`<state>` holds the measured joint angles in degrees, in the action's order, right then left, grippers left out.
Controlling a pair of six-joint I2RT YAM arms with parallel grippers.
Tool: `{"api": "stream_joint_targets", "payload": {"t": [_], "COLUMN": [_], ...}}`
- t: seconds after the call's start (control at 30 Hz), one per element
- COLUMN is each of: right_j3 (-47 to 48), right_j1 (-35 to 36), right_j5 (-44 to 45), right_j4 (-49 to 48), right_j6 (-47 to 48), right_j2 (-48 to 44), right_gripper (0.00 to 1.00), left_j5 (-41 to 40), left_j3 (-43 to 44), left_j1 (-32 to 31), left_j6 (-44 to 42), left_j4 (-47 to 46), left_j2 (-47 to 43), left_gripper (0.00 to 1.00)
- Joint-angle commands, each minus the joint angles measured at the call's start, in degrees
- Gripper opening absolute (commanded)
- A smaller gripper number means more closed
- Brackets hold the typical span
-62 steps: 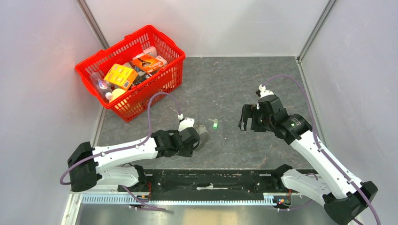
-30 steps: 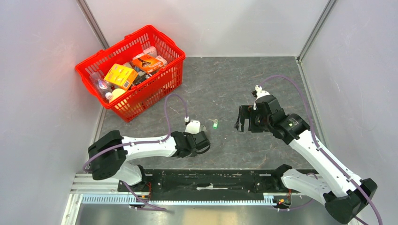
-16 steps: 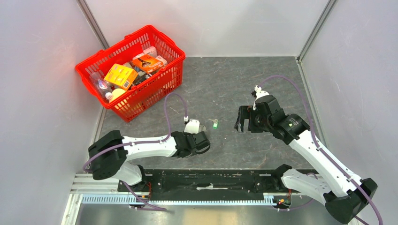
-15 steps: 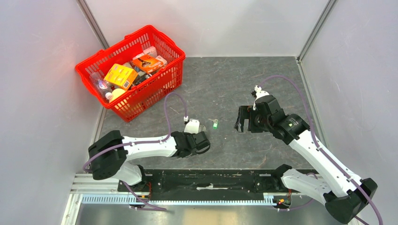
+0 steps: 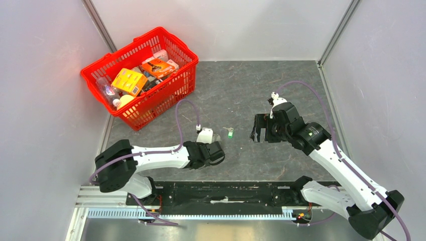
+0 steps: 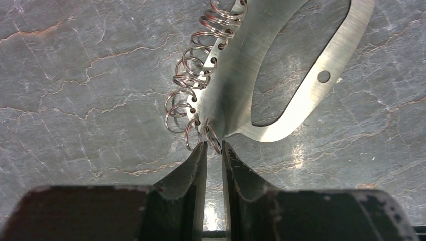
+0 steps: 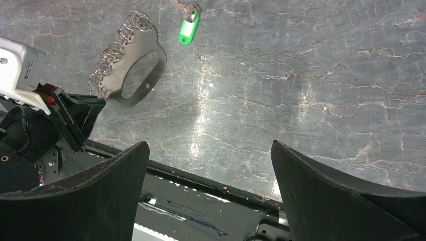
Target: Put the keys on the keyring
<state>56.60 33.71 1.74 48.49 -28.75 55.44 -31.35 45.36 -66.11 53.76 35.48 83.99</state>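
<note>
The left fingers (image 6: 193,170) stood almost together, with only a thin slit between them. Their tips sat at the narrow end of the keyring (image 6: 241,60), right against one of the small wire rings along its edge. I could not tell whether they pinched that ring. The keyring lay flat on the worktop (image 5: 241,90). The key (image 5: 229,133), with its green head, lay near the keyring on its right, not touching it. Further right of the keyring the right fingers (image 7: 100,196) stood wide apart, holding nothing. A red basket (image 5: 155,100) sat well beyond the keyring, to the far left.
</note>
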Motion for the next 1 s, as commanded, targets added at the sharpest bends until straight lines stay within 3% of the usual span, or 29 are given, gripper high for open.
{"api": "stream_joint_targets", "payload": {"t": [0.0,0.27,0.7,0.97], "right_j3": [-0.1,0.0,0.3,1.1], "right_j1": [0.5,0.9,1.5,1.6], "right_j5": [-0.3,-0.2,0.0,-1.5], "right_j4": [-1.7,-1.7,-1.7,-1.7], "right_j6": [0.0,0.0,-0.4,0.6], "right_j2": [-0.3,-0.4,-0.4,-0.5], "right_gripper": [0.99,0.99,0.99,0.99], "left_j5": [-2.5,-2.8,-3.4,-2.5], "left_j3": [-1.1,-1.7,-1.8,-2.4], "left_j1": [-0.3,-0.3,-0.3,-0.3], "left_j6": [3.4,3.8,3.2,-4.0], "left_j4": [-1.3,-1.8,-1.6,-1.7], "left_j2": [0.7,1.8,0.6,-8.0], "left_gripper": [0.23,0.20,0.02,0.02]}}
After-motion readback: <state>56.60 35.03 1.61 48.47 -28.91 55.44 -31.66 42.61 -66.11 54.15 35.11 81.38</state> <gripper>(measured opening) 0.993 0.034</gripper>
